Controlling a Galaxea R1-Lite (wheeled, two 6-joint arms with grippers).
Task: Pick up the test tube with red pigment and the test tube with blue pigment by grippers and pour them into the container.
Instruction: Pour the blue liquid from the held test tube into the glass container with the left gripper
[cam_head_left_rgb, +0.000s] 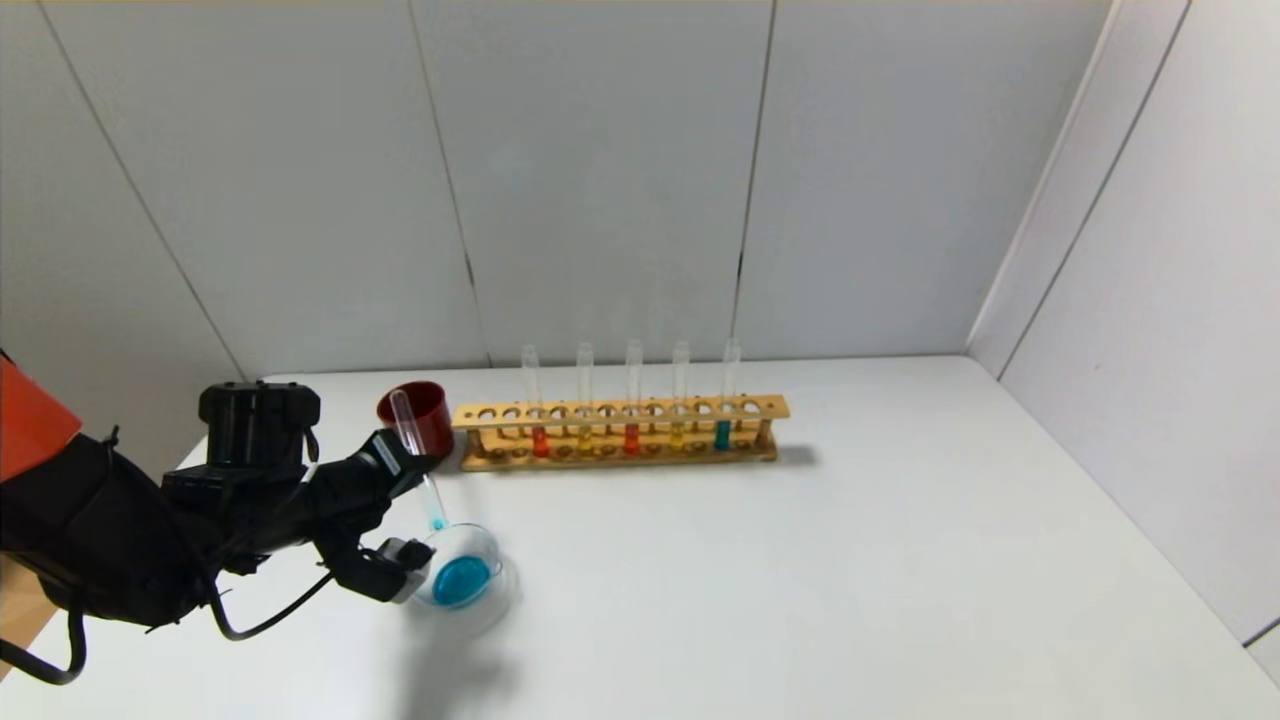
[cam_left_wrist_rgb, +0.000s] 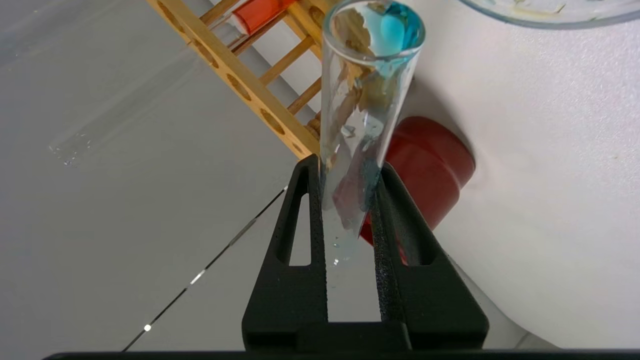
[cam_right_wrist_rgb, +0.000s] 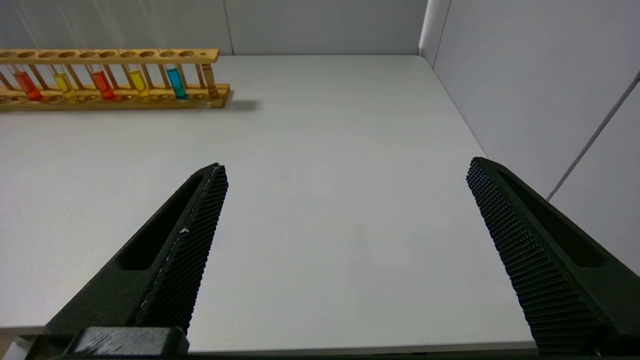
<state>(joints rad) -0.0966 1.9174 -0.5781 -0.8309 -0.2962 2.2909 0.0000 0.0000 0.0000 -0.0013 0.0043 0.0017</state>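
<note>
Head view: we see the left gripper (cam_head_left_rgb: 415, 515) near the bench's left edge, arm reaching in from the left, wrist turned so the test tube with blue pigment (cam_head_left_rgb: 418, 458) is tilted, one end down over the container (cam_head_left_rgb: 462, 566). The fingers are clenched on the tube's mid-length. The container sits on the bench near the left edge and holds a blue pool. The red cup (cam_head_left_rgb: 420, 414) stands behind it, just beside the left end of the wooden rack (cam_head_left_rgb: 620, 432) toward the back edge. The test tube with red pigment (cam_head_left_rgb: 632, 408) stands upright in the rack among yellow, red and blue-teal tubes.

We see the right gripper (cam_right_wrist_rgb: 345, 235) only in its wrist view, fingers spread wide, holding nothing, over the bench's near right part. We read no labels or writing anywhere. The left arm's base is cut off.
</note>
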